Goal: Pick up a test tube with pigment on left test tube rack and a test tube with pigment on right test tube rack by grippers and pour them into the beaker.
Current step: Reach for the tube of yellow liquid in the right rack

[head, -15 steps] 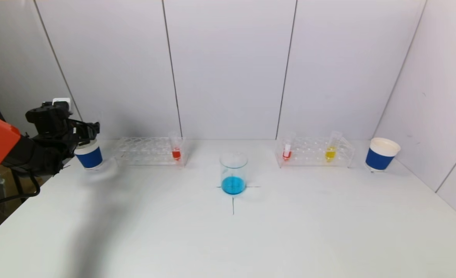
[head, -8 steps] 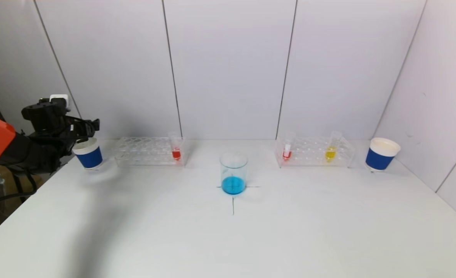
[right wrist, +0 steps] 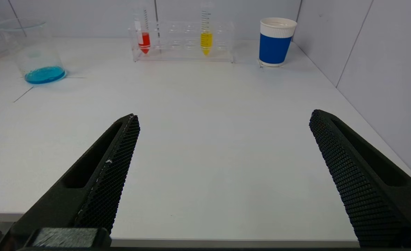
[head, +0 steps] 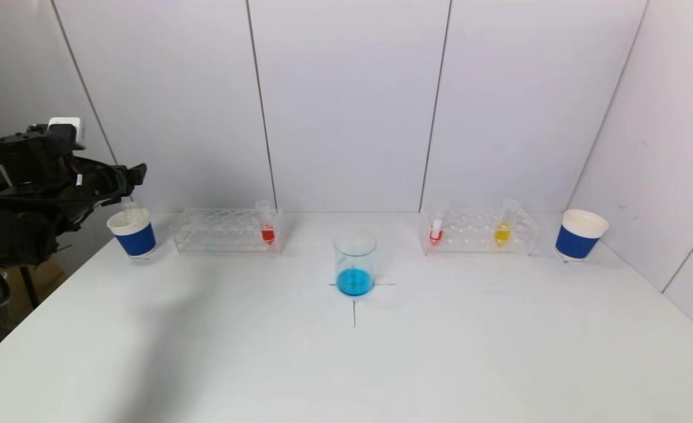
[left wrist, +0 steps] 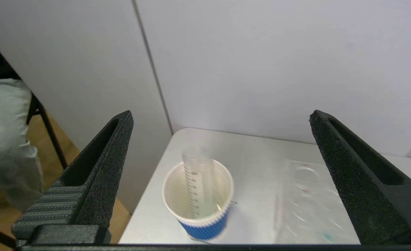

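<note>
Left gripper (head: pixel 124 179): jaws wide apart and empty, hanging above and just left of the left paper cup (head: pixel 132 232) at the counter's (head: pixel 346 364) far left.
Just changed: against the earlier head views the arm has lifted and drawn back left; the cup's rim, then partly covered by the gripper, now shows whole.
Spent tube (left wrist: pixel 198 186): clear and empty, standing tilted inside that cup, released.
Meaning: the left pour looks finished, its tube discarded.
Beaker (head: pixel 355 262): centre of the counter, blue liquid at the bottom, unmoved.
Left rack (head: pixel 223 230): one red tube (head: pixel 267 225) at its right end.
Right rack (head: pixel 478 230): red tube (head: pixel 436 226) and yellow tube (head: pixel 504 225) both seated, so the right pour seems still to come.
Right gripper (right wrist: pixel 223 174): jaws apart, empty, parked at the near right edge.
</note>
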Controlling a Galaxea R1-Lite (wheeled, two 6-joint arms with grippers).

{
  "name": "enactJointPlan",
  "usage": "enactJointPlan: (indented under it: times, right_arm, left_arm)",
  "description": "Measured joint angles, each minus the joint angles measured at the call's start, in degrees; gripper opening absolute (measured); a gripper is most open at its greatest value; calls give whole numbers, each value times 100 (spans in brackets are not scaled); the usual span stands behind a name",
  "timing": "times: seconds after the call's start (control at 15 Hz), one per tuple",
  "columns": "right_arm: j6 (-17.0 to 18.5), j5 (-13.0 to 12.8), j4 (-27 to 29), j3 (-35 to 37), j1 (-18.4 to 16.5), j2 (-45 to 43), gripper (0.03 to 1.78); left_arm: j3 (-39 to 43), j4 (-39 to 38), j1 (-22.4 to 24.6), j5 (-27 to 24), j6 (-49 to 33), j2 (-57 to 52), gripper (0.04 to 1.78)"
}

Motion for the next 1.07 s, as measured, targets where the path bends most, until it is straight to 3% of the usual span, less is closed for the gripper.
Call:
enactJointPlan:
  times: [0.67,1.07]
  right_arm:
    - [0,-2,0,0,0,0,177]
    - [0,0,0,0,0,0,177]
  left_arm:
    - [3580,116,-566,-297,33,-3849,176]
    - [5220,236,-636,-311,27,-5670,176]
